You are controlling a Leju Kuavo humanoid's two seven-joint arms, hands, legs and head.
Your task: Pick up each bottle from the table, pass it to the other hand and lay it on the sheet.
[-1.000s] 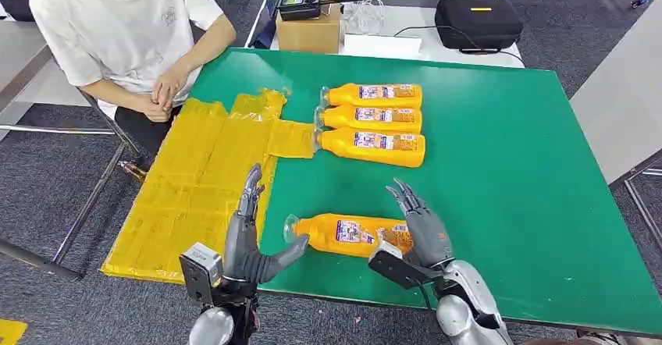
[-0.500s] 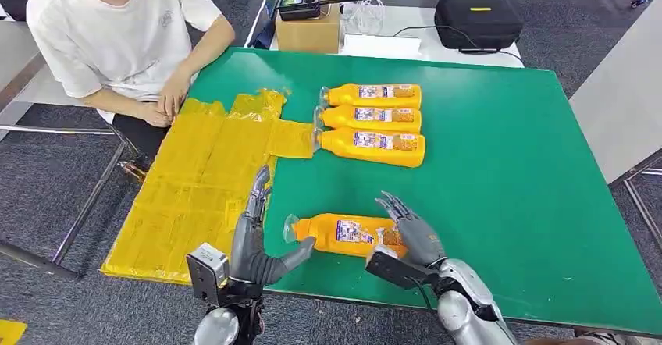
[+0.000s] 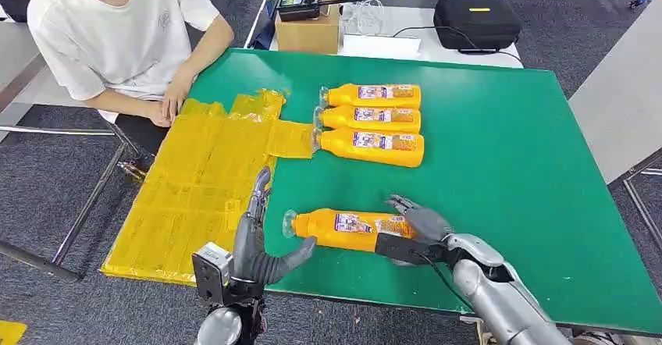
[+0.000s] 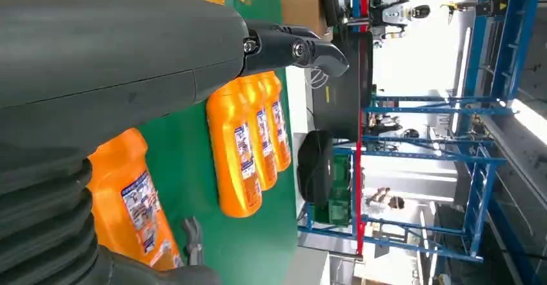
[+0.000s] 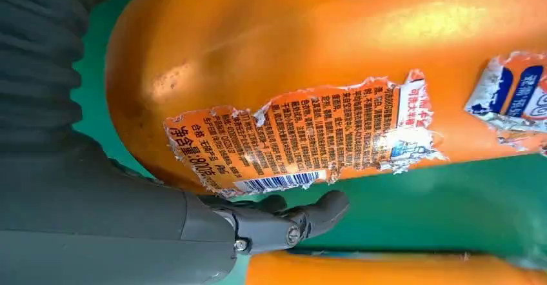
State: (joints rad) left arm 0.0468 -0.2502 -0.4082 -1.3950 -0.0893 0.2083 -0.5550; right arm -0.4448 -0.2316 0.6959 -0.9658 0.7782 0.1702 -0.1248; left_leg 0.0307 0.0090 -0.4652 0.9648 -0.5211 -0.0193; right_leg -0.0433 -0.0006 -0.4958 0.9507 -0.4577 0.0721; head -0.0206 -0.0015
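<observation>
My right hand (image 3: 418, 224) is open around the base end of the near orange bottle (image 3: 343, 229), which lies on its side on the green surface (image 3: 507, 173), cap toward my left. My left hand (image 3: 258, 247) hangs open just beside that cap, fingers straight, thumb out toward it, holding nothing. Past it lies the yellow sheet (image 3: 195, 181); farther off, three more bottles (image 3: 371, 119) lie side by side, caps at the sheet's edge.

Bright, even light – glare in the left wrist background.
</observation>
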